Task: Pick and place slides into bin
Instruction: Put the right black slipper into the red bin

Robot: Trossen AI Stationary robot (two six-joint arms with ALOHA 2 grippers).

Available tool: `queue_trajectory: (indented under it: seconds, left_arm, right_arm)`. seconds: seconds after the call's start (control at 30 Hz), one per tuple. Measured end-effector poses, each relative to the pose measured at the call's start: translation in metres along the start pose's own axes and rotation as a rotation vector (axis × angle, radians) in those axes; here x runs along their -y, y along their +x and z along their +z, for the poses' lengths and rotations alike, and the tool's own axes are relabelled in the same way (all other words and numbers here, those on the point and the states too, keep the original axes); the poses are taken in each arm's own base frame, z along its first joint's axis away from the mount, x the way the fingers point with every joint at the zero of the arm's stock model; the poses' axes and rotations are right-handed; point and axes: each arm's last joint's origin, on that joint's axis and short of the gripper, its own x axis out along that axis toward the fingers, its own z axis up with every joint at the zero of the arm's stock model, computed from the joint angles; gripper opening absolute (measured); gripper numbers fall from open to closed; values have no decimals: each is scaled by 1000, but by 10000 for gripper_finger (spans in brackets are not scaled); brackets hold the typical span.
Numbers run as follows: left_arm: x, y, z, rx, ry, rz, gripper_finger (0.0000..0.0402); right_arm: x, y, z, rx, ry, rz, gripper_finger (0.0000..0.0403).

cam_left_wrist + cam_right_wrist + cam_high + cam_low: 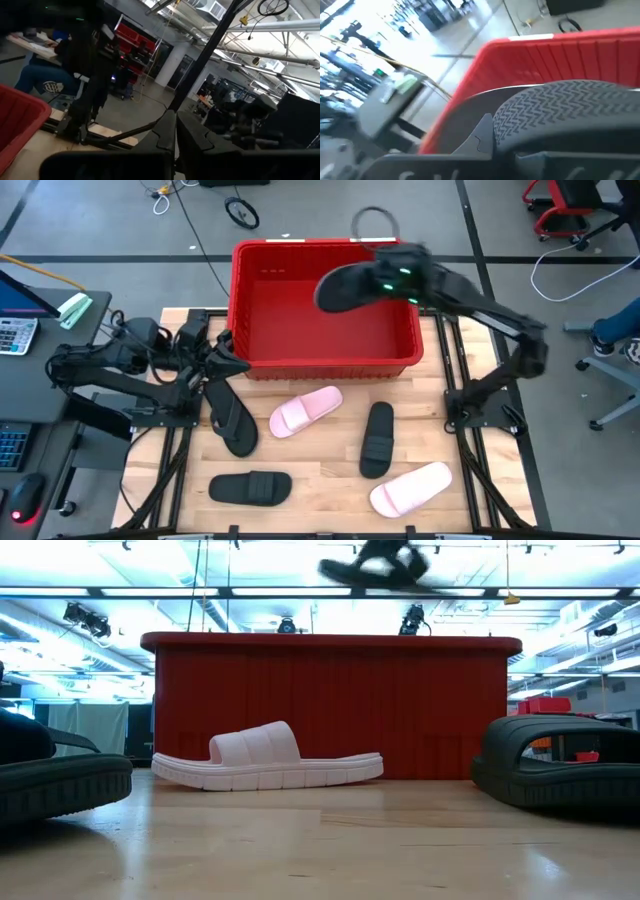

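Note:
The red bin (pixel 250 300) stands at the table's far middle. My right gripper (pixel 398 280) is above it, shut on a black sandal (pixel 345 288), which also shows high above the bin's rim in the low view (pixel 375 570). My left gripper (pixel 218 368) waits shut by the bin's near left corner, beside a black flip-flop (pixel 232 420) lying flat on the table. Two pink slides (pixel 305 410) (pixel 410 488) and two black slides (pixel 377 438) (pixel 250 487) lie sole down on the table. My right gripper holds the black sandal by its end toward the table's right (pixel 372 284); the gripper's own body hides the exact place of contact. The zigzag-tread sole (pixel 555 115) faces the wrist camera. The sandal is lifted clear above the bin and reaches from the gripper toward the table's left.
The table is a wooden slab (pixel 330 470) on a dark frame. A desk with a calculator (pixel 15 335) and keyboard stands to the left. A seated person's leg and shoe (pixel 610 340) show at the right. Cables lie on the floor behind the bin.

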Motion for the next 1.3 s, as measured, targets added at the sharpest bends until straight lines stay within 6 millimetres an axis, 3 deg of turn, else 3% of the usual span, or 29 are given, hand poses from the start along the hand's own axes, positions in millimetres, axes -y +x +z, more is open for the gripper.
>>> queue_trajectory:
  seconds: [0.27, 0.4, 0.57, 0.97, 1.3]
  left_arm:
    - [0, 0, 0, 4, 0, -2, 9]
    - [0, 0, 0, 3, 0, -2, 18]
    - [0, 0, 0, 3, 1, -2, 24]
    - [0, 0, 0, 3, 7, -2, 9]
    - [0, 0, 0, 2, 1, -2, 24]
  right_arm:
    - [85, 109, 1, -79, 220, -217, 2]
    - [116, 139, -4, -95, 298, -286, 3]
    - [138, 169, -3, -45, 392, -229, 3]
    - [202, 204, -9, -18, 427, -363, 5]
    - [217, 213, -13, -92, 271, -325, 22]
